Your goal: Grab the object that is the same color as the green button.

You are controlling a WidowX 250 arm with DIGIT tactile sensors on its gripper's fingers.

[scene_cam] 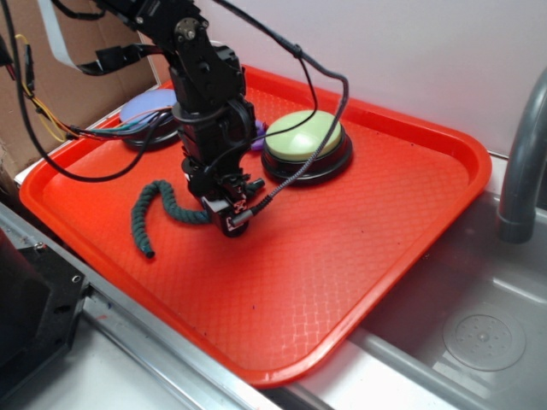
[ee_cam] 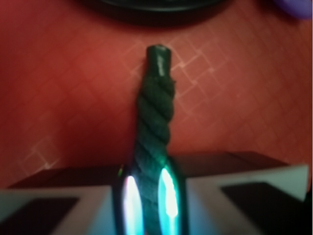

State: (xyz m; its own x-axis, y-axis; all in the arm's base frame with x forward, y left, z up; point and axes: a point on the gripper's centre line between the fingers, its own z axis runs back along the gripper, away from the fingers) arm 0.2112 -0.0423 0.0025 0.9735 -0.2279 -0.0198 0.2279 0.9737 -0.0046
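Note:
A dark green twisted rope piece point(scene_cam: 152, 213) lies curved on the red tray point(scene_cam: 342, 282), left of centre. My gripper point(scene_cam: 224, 213) is down at the tray and shut on the rope's right end. In the wrist view the rope point(ee_cam: 155, 112) runs up from between my two fingers point(ee_cam: 128, 205), pinched close on both sides, with its capped tip pointing at the button's black base. The pale yellow-green dome button point(scene_cam: 303, 135) on a black base stands just behind and right of the gripper.
A purple-topped button point(scene_cam: 147, 111) stands at the tray's back left, partly behind the arm. A small purple thing point(scene_cam: 259, 132) peeks between arm and green button. Cables hang off the arm. A grey pipe point(scene_cam: 523, 162) and a metal sink point(scene_cam: 479, 333) are on the right.

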